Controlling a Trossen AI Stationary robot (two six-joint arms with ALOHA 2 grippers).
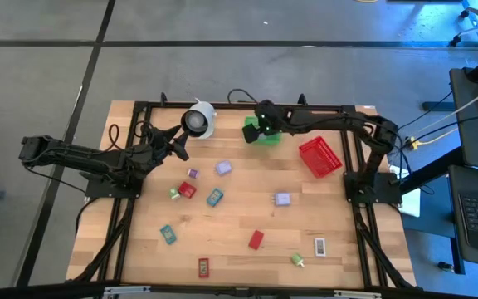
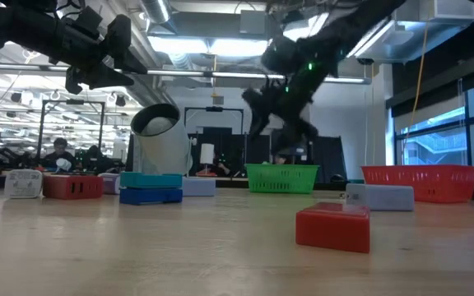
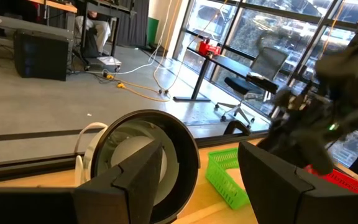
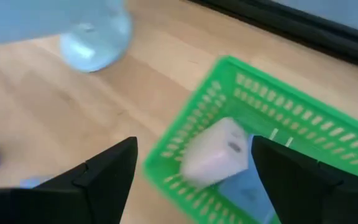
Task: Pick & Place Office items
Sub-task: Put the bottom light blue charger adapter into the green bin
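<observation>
Look at your right wrist view first: only there can you see a white block (image 4: 219,151) lying inside the green mesh basket (image 4: 303,112), directly below the right gripper (image 4: 194,168), whose fingers are spread wide with nothing between them. The high view merely shows that gripper (image 1: 257,124) over the basket (image 1: 265,135), its contents hidden by the arm. The low view shows it hanging clear above the basket's rim (image 2: 281,177).

Your left gripper (image 1: 175,144) sits just beside the white cylindrical lamp (image 1: 199,120). In the left wrist view its fingers (image 3: 138,177) are parted, the lamp's dark opening (image 3: 145,162) right ahead, and no contact shows.

Count from the high view: two baskets, green and red (image 1: 320,157); one lamp. Loose on the table, nearer the front edge than both grippers: three red pieces (image 1: 187,190) (image 1: 256,240) (image 1: 203,267), two teal (image 1: 215,198) (image 1: 168,235), three lavender (image 1: 223,169) (image 1: 283,199) (image 1: 192,174), two small green (image 1: 174,193) (image 1: 297,260) and one white packet (image 1: 319,247).
</observation>
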